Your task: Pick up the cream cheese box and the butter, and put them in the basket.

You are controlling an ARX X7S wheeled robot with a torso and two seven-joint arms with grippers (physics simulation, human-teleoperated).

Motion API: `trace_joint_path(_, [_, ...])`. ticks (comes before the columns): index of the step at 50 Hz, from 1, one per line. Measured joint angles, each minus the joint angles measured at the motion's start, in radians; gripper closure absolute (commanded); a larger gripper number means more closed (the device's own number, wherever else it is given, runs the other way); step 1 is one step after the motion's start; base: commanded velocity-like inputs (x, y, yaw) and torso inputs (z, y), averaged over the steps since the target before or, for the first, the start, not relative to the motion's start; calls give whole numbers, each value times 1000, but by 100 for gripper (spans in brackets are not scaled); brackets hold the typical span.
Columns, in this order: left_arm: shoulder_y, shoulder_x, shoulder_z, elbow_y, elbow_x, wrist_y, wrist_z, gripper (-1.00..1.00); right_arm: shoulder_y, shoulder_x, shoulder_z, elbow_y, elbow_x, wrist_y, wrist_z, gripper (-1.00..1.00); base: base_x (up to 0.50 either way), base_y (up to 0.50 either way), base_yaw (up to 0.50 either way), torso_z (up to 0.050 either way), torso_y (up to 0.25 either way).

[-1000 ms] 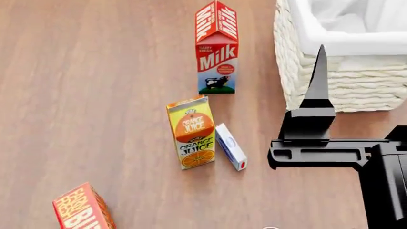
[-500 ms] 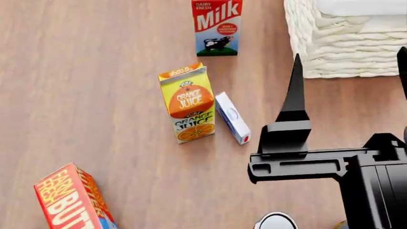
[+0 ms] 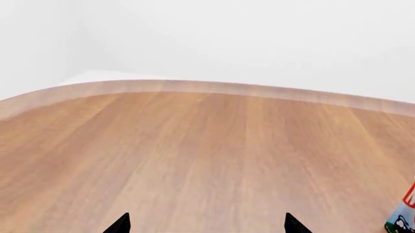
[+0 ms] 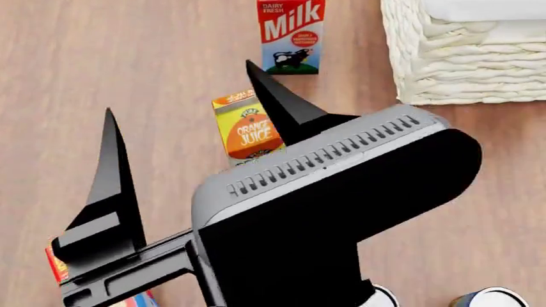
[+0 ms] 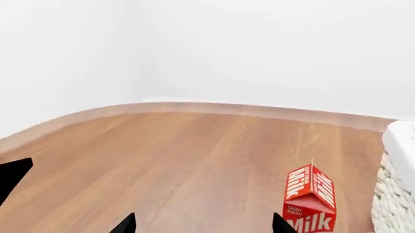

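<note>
In the head view my right gripper (image 4: 178,86) is open, raised close to the camera, and fills the middle of the view. It hides the cream cheese box. Only a red sliver of the butter (image 4: 55,265) shows at the lower left, behind the gripper's rail. The white wicker basket (image 4: 461,64) stands at the top right; it also shows in the right wrist view (image 5: 397,194). In the right wrist view the gripper (image 5: 204,227) is open and empty over bare wood. My left gripper (image 3: 206,228) is open and empty in its own view and does not show in the head view.
A milk carton (image 4: 290,32) stands left of the basket; it also shows in the right wrist view (image 5: 310,194) and at the edge of the left wrist view (image 3: 405,213). An orange juice carton (image 4: 247,131) is half hidden by the gripper. The black pointed tips are my right gripper's own fingers.
The head view tilted down first. Then my right gripper swung left and up towards the camera, covering the cream cheese box and most of the butter. The cartons have not moved.
</note>
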Motion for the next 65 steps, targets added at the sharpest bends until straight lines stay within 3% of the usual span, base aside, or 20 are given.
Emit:
trace_joint_path(31, [16,-26,-15,-11,-45,32,-28,-100,-59,-145,-331,98,-267,-50,-100,-100,0,0,0,0,0])
trace_joint_path(65, [33,-45,-7,-22,-61,65,-43,-100,-171,-176,-478,263,-488,-153,-216,-100,0,0,0,0,0])
